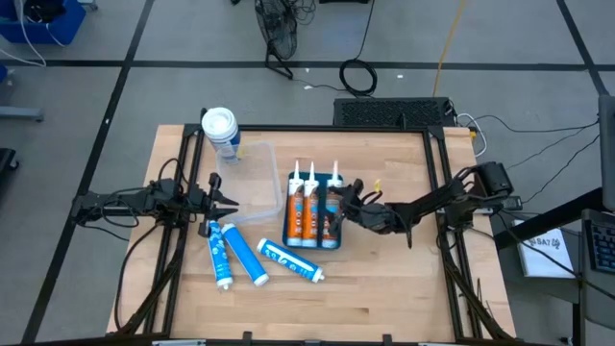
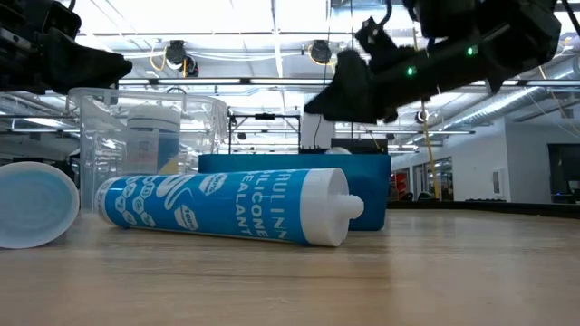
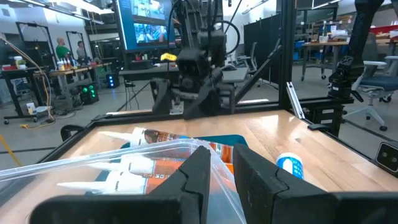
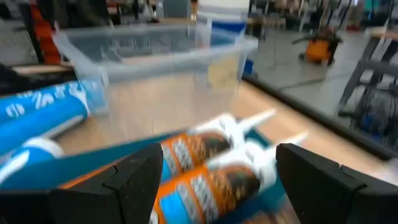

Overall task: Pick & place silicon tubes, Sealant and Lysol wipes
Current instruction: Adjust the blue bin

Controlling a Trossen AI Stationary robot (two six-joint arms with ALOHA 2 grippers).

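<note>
Round white-lidded, blue-labelled Lysol wipes canister [image 1: 220, 132]: one, upright, axis vertical, far-left table corner beside clear plastic bin [image 1: 252, 183]. Three orange sealant cartridges [image 1: 313, 210] in blue tray [image 1: 290, 187], nozzles pointing away. Three blue-and-white silicone tubes [image 1: 247, 258] lying flat. Right gripper [image 1: 342, 204] spread wide, empty, over tray. Left gripper [image 1: 228, 203] slightly open, empty.

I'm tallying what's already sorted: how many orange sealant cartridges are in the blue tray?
3, side by side in the blue tray, nozzles toward the table's far edge: left cartridge, middle cartridge, and right cartridge, partly covered by the right gripper.
</note>
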